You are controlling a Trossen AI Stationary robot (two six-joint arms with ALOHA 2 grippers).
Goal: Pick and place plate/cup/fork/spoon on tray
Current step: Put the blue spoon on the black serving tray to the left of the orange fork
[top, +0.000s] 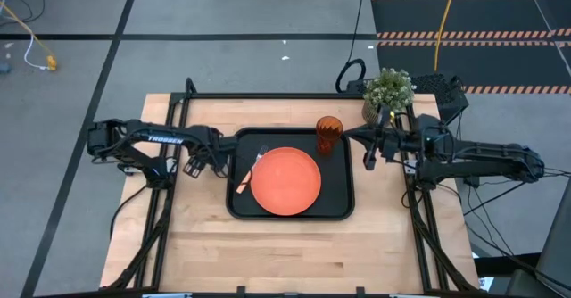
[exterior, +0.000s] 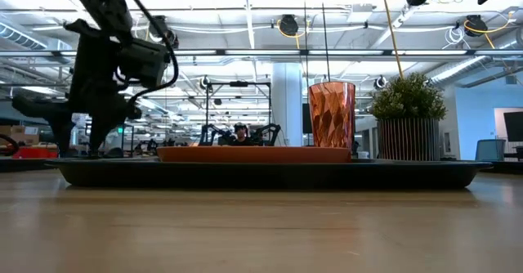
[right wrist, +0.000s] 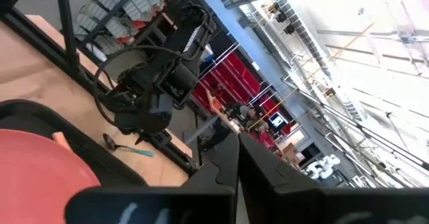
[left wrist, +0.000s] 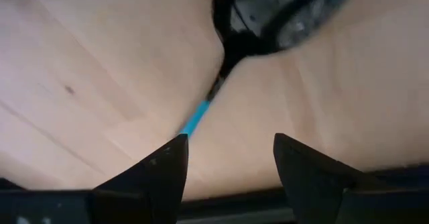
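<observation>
Now left gripper [left wrist: 228,160] over spoon [left wrist: 231,56] upper-centre in wrist view, fingers apart for pickup; right gripper [right wrist: 238,158] shut, parked right of tray [top: 339,204].

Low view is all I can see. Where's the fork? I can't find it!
Observer: The fork lies on the tray, just left of the plate.
Operator: And the spoon?
Observer: The spoon lies on the bare table, off the tray, right in front of the open left tool.
Operator: Is the other tool busy?
Observer: No. The right tool is shut and empty, just right of the tray.
</observation>
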